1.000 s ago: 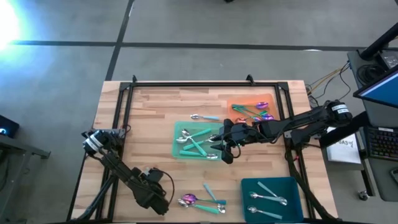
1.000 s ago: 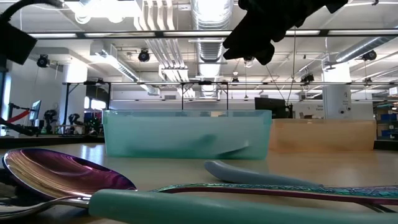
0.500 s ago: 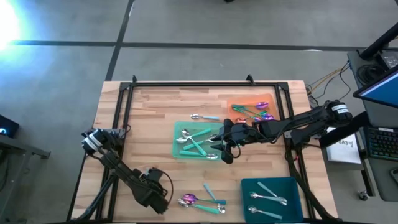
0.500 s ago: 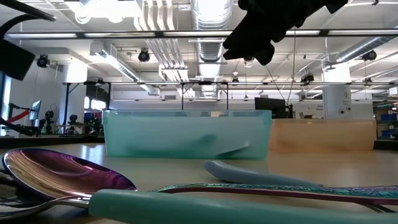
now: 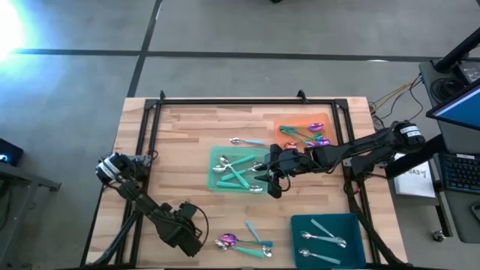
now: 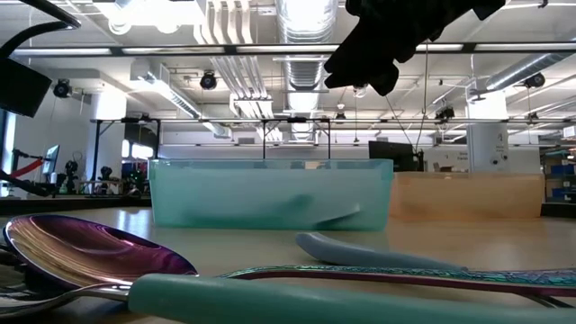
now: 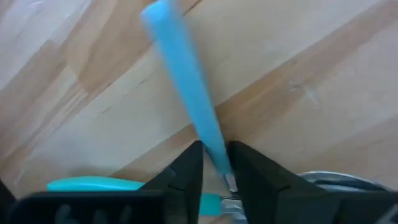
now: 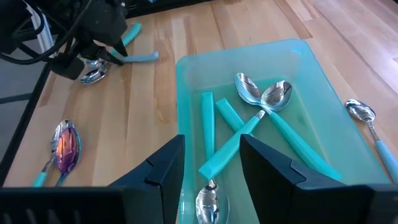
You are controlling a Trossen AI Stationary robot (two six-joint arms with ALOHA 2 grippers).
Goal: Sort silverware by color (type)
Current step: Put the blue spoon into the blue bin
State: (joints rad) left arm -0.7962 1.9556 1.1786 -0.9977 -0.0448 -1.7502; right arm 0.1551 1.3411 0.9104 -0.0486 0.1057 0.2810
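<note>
Silverware lies in four groups in the high view: loose spoons at lower centre, more in the green tray mid-frame, the orange tray upper right, the teal tray lower right. In the left wrist view a light-blue spoon handle runs between the left gripper fingers, which are narrowed around it; whether they already grip, I cannot tell. Best to close squarely on the handle, then lift straight up so neighbouring spoons stay put. That gripper sits at lower left centre overhead, just beside the loose pile. The right gripper hovers spread over the green tray's right edge.
</note>
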